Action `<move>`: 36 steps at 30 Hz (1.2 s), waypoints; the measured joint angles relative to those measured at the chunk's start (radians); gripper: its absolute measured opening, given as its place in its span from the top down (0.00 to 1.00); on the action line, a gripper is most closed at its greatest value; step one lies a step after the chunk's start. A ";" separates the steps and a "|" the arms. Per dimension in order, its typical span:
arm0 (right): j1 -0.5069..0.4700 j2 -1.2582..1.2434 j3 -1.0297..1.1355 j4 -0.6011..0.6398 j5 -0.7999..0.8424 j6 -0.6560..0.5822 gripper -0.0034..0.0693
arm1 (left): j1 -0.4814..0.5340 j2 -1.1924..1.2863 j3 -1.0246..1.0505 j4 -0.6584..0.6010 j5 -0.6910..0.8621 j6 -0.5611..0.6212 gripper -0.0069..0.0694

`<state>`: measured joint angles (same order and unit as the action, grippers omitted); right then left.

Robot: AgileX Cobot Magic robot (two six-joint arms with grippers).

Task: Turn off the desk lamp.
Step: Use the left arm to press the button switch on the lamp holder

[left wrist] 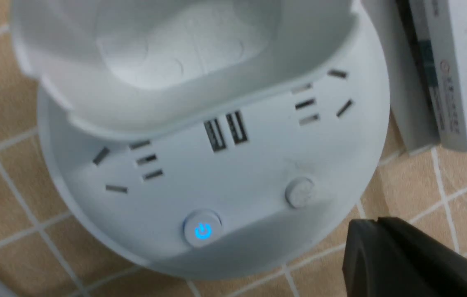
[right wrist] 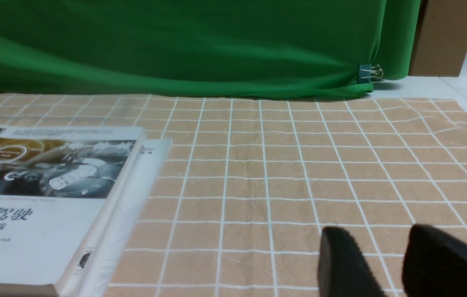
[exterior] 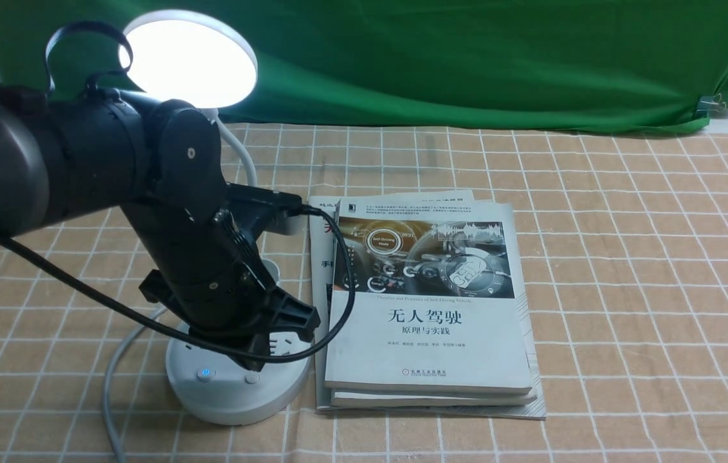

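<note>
The white desk lamp's round head [exterior: 190, 58] is lit at the back left. Its bendy neck [exterior: 243, 154] runs down behind my left arm to the round base [exterior: 235, 402]. The base [left wrist: 258, 165] carries sockets, a power button glowing blue [left wrist: 202, 230] and a plain button [left wrist: 299, 192]. The small cup [left wrist: 175, 62] sits over the back of the base. My left gripper [exterior: 254, 363] is shut and empty, its tip [left wrist: 376, 220] hovering just off the base rim near the plain button. My right gripper [right wrist: 382, 247] is open and empty, low over the checked cloth, apart from the lamp.
A stack of books [exterior: 428, 308] lies directly right of the lamp base, also in the right wrist view [right wrist: 52, 198]. The lamp's grey cord [exterior: 110, 379] loops left of the base. A green backdrop [exterior: 467, 58] hangs along the far edge.
</note>
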<state>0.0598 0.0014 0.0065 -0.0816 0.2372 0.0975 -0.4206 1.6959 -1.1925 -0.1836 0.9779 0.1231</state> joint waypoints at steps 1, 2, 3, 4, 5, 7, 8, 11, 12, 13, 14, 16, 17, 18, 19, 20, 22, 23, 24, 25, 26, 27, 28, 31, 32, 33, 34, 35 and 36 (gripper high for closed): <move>0.000 0.000 0.000 0.000 0.000 0.000 0.62 | 0.000 0.000 0.000 0.001 -0.002 0.000 0.92; 0.000 0.000 0.000 0.000 0.000 0.000 0.62 | 0.000 0.000 0.000 0.005 -0.002 0.000 0.92; 0.000 0.000 0.000 0.000 0.000 0.000 0.62 | 0.000 0.000 0.000 0.005 -0.002 0.000 0.92; 0.000 0.000 0.000 0.000 0.000 0.000 0.62 | 0.000 0.000 0.000 0.008 -0.002 0.000 0.92; 0.000 0.000 0.000 0.000 0.000 0.000 0.62 | 0.000 0.000 0.000 0.009 -0.002 0.000 0.92; 0.000 0.000 0.000 0.000 0.000 0.000 0.62 | 0.000 0.000 0.000 0.012 -0.002 0.000 0.92; 0.000 0.000 0.000 0.000 0.000 0.000 0.62 | 0.000 0.000 0.000 0.012 -0.002 -0.001 0.92; 0.000 0.000 0.000 0.000 0.000 0.000 0.62 | 0.000 0.000 0.000 0.012 -0.002 -0.001 0.92; 0.000 0.000 0.000 0.000 0.000 0.000 0.62 | 0.000 0.000 0.000 0.012 -0.002 -0.001 0.92; 0.000 0.000 0.000 0.000 0.000 0.000 0.62 | 0.000 0.000 0.000 0.012 -0.002 -0.001 0.92; 0.000 0.000 0.000 0.000 0.000 0.000 0.62 | 0.000 0.000 0.000 0.012 -0.002 -0.001 0.92; 0.000 0.000 0.000 0.000 0.000 0.000 0.62 | 0.000 0.000 0.000 0.012 -0.002 -0.001 0.92; 0.000 0.000 0.000 0.000 0.000 0.000 0.62 | 0.000 0.000 0.000 0.012 -0.002 -0.001 0.92; 0.000 0.000 0.000 0.000 0.000 0.000 0.62 | 0.000 0.000 0.000 0.012 -0.002 -0.001 0.92; 0.000 0.000 0.000 0.000 0.000 0.000 0.62 | 0.000 0.001 0.000 0.012 -0.002 -0.001 0.92; 0.000 0.000 0.000 0.000 0.000 0.000 0.62 | 0.000 0.003 0.000 0.012 -0.002 -0.001 0.92; 0.000 0.000 0.000 0.000 0.000 0.000 0.62 | 0.000 0.016 0.000 0.012 -0.002 -0.001 0.92; 0.000 0.000 0.000 0.000 0.000 0.000 0.62 | 0.000 0.025 0.000 0.012 -0.002 -0.001 0.92; 0.000 0.000 0.000 0.000 0.000 0.000 0.62 | 0.000 0.037 0.000 0.012 -0.003 -0.001 0.92; 0.000 0.000 0.000 0.000 0.000 0.000 0.62 | 0.000 0.050 0.000 0.012 -0.007 -0.001 0.92; 0.000 0.000 0.000 0.000 0.000 0.000 0.62 | 0.000 0.057 0.000 0.012 -0.009 -0.001 0.92; 0.000 0.000 0.000 0.000 0.000 0.000 0.62 | 0.000 0.074 0.000 0.012 -0.013 -0.001 0.92; 0.000 0.000 0.000 0.000 0.000 0.000 0.62 | 0.000 0.086 0.000 0.012 -0.011 0.000 0.92; 0.000 0.000 0.000 0.000 0.000 0.000 0.62 | 0.000 0.102 0.000 0.012 0.005 0.000 0.92; 0.000 0.000 0.000 0.000 0.000 0.000 0.62 | 0.000 0.102 0.000 0.012 0.007 0.000 0.92; 0.000 0.000 0.000 0.000 0.000 0.000 0.62 | 0.000 0.102 0.000 0.012 0.008 0.000 0.92; 0.000 0.000 0.000 0.000 0.000 0.000 0.62 | 0.000 0.102 0.000 0.012 0.008 0.000 0.92; 0.000 0.000 0.000 0.000 0.000 0.000 0.62 | 0.000 0.102 -0.001 0.012 0.008 0.000 0.92; 0.000 0.000 0.000 0.000 0.000 0.000 0.62 | 0.000 0.102 -0.001 0.012 0.006 0.000 0.92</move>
<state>0.0598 0.0014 0.0065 -0.0816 0.2372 0.0975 -0.4206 1.7984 -1.1936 -0.1713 0.9843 0.1233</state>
